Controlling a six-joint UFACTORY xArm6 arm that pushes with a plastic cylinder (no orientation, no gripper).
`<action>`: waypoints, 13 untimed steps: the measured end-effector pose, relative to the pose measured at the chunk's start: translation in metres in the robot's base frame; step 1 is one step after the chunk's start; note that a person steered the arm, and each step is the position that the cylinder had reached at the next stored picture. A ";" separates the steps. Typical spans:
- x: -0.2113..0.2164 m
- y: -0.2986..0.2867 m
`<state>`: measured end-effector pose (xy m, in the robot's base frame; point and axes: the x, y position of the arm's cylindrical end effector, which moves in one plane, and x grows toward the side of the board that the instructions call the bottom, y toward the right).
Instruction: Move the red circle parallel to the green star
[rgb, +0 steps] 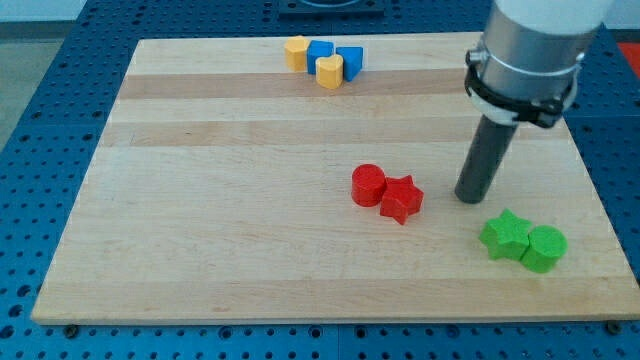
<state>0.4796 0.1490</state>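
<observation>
Counter (220, 240): pale wooden board on a blue pegged base; holds eight small blocks in three groups.

Far-edge group: four blocks bunched just inside the far edge, a little left of its middle. Left to right: yellow block (296, 51), shape unclear; blue block (319, 52), partly hidden behind its neighbours; yellow block in front (330, 71), heart-like; blue block at the right end (350, 59). All appear to touch or nearly touch.

Red circle (368, 185): lies flat, right of the counter's centre, well clear of every edge.

Red star (402, 199): touching the red circle on its right side, slightly nearer the front edge.

My tip (469, 198): on the counter surface, just right of the red star with a small gap; not touching any block. It stands between the red pair and the green pair, nearer the right edge.

Green star (505, 236): near the front-right corner, below and right of my tip.

Green circle (545, 248): pressed against the green star's right side, closest block to the right edge.

Gripper: none fitted; the arm ends in a plain dark rod, so nothing is grasped.

Containers: none seen.
</observation>
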 end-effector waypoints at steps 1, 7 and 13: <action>-0.021 -0.028; -0.026 -0.172; 0.020 -0.098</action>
<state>0.4996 0.0511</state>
